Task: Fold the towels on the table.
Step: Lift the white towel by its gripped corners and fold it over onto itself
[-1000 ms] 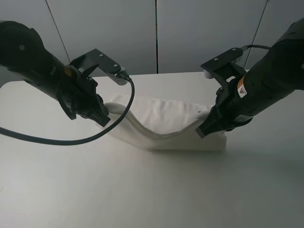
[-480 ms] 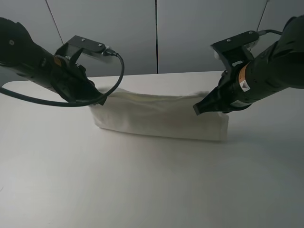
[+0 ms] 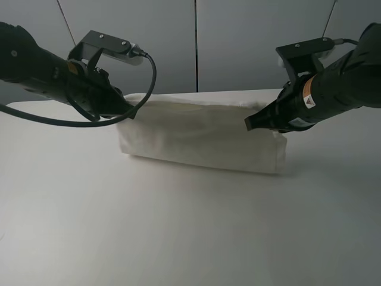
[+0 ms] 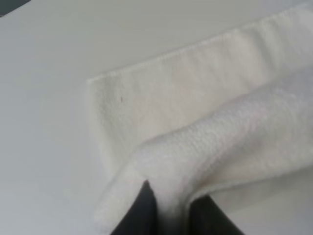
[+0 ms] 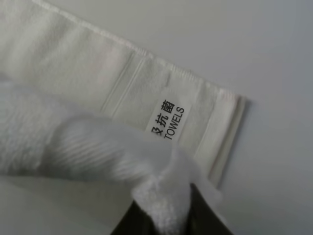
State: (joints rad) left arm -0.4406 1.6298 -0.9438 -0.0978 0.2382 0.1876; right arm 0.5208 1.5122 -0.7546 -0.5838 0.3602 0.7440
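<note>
A white towel (image 3: 202, 134) lies across the middle of the white table (image 3: 178, 238), its upper layer lifted and stretched flat between both arms. My left gripper (image 3: 128, 111) is shut on the towel's left corner; in the left wrist view the terry fold (image 4: 205, 147) is pinched between the two dark fingers (image 4: 139, 215). My right gripper (image 3: 253, 124) is shut on the right corner. In the right wrist view the bunched cloth (image 5: 161, 196) sits between the jaws, above the lower layer with its printed label (image 5: 170, 120).
A black cable (image 3: 152, 77) loops from the left arm over the towel's left end. Grey wall panels (image 3: 238, 42) stand right behind the table's back edge. Bare tabletop stretches in front of the towel.
Both grippers have risen and moved back with the towel's corners. The sagging upper layer is now pulled taut and straight.
</note>
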